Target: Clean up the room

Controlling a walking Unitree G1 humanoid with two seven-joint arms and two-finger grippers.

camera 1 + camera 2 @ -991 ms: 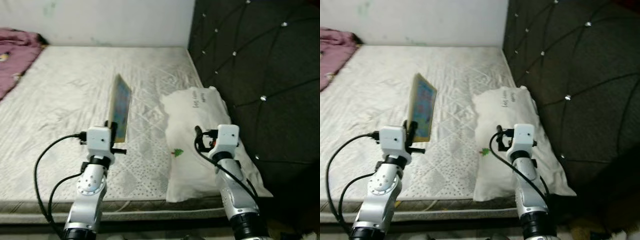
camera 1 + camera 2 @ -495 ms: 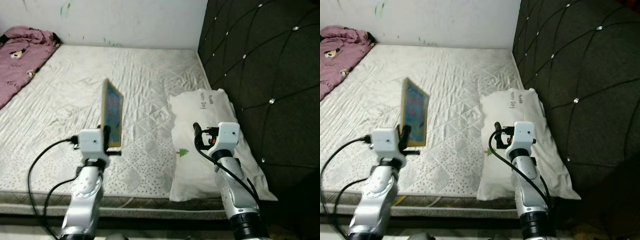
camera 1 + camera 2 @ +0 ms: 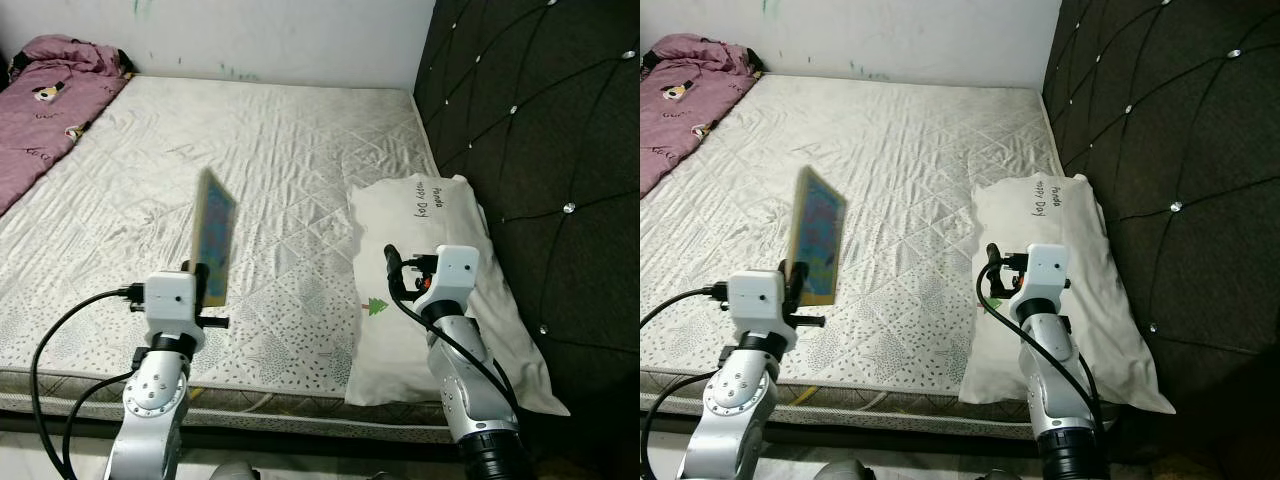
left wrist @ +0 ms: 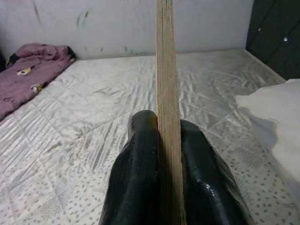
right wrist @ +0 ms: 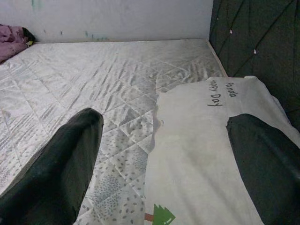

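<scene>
Seen from the left wrist, the thin flat board (image 4: 165,93) appears edge-on, a pale wooden strip pinched between the two black fingers (image 4: 140,173) of the left hand (image 3: 203,283); the head views reveal its colourful printed face, held upright and slightly tilted above the near edge of the bed (image 3: 270,150). The right wrist view shows the right hand (image 3: 393,272) with its fingers (image 5: 61,159) spread apart, holding nothing, above the white pillow with black lettering and a small green tree (image 3: 430,260), which lies at the bed's right edge against the dark tufted headboard (image 3: 540,120). A crumpled purple blanket (image 3: 50,85) sits at the far left corner of the quilted white mattress, below a pale wall (image 3: 270,35).
</scene>
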